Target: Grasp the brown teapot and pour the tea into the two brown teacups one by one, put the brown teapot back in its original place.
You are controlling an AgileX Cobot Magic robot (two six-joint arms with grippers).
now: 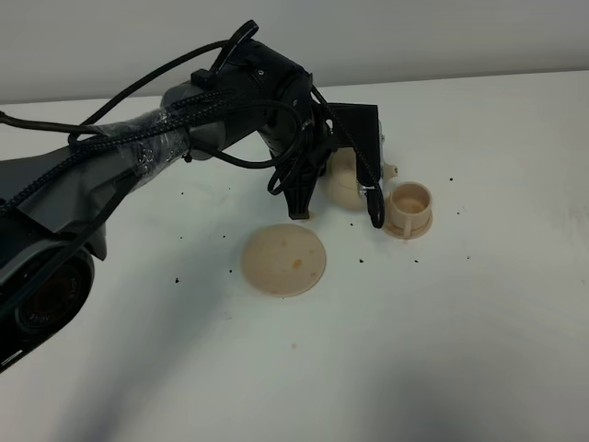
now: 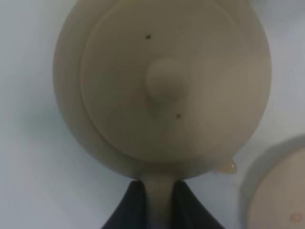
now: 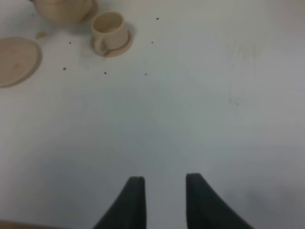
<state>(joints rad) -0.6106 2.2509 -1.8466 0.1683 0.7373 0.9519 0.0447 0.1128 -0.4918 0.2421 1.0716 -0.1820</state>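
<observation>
The brown teapot (image 1: 345, 180) sits partly hidden under my left arm, its short spout (image 1: 391, 170) pointing toward a brown teacup (image 1: 408, 210) just to its right. From the left wrist view I look down on its knobbed lid (image 2: 164, 81). My left gripper (image 2: 159, 191) is shut on the loop handle (image 2: 159, 202). Only one of the two teacups shows; the other is hidden. The flat round saucer (image 1: 283, 260), the original place, lies bare in front of the teapot. My right gripper (image 3: 164, 191) hangs open over bare table, well away from the teacup (image 3: 110, 31) and the teapot (image 3: 64, 9).
Small dark specks are scattered over the white table (image 1: 479, 350). A small spill of tea lies between the teapot and the saucer (image 3: 14, 59). The left arm (image 1: 184, 129) and its cables stretch in from the left edge.
</observation>
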